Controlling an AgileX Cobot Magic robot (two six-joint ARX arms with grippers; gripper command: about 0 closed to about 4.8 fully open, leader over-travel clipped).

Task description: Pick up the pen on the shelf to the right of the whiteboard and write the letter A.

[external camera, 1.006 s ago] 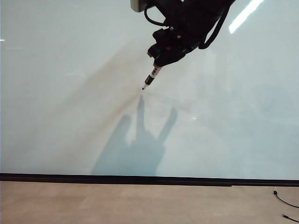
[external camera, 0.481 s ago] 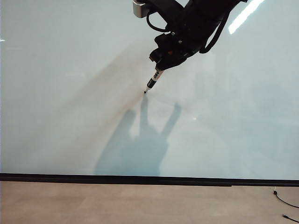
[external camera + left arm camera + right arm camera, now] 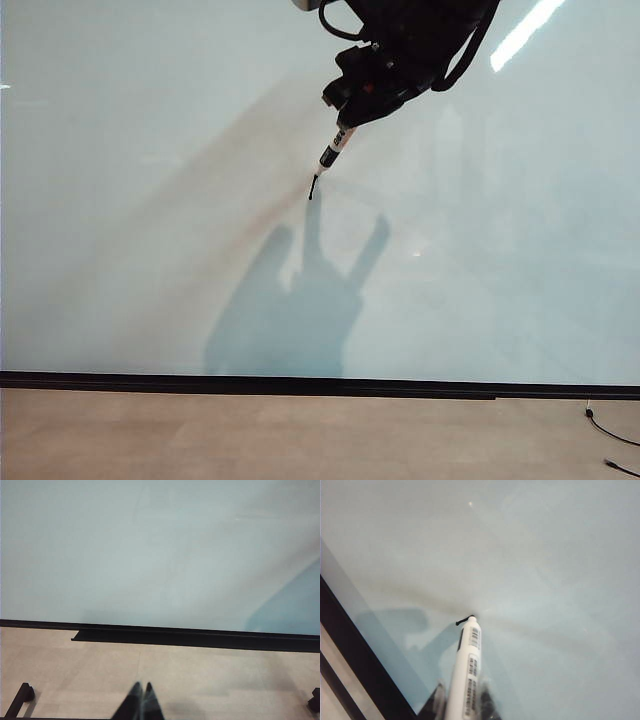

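The pen (image 3: 333, 153), white with black label bands, is clamped in my right gripper (image 3: 347, 122), which is shut on it high on the whiteboard (image 3: 150, 200). Its dark tip touches the top end of a short black stroke (image 3: 313, 187), the only mark on the board; a letter A does not show. The right wrist view shows the pen (image 3: 469, 670) between the right gripper's (image 3: 463, 702) fingers, with the stroke (image 3: 464, 621) at its tip. My left gripper (image 3: 141, 687) is shut and empty, low over the floor, facing the whiteboard (image 3: 150, 545).
A black edge (image 3: 300, 385) runs along the board's bottom, with a tan floor strip (image 3: 300, 435) below it. A black cable (image 3: 612, 432) lies at the floor's right end. A black ledge (image 3: 175, 636) and a dark stand foot (image 3: 22, 694) appear in the left wrist view.
My right gripper has carried the pen down to the board and then a little up and to the right, leaving a short black stroke. The left arm has not moved.
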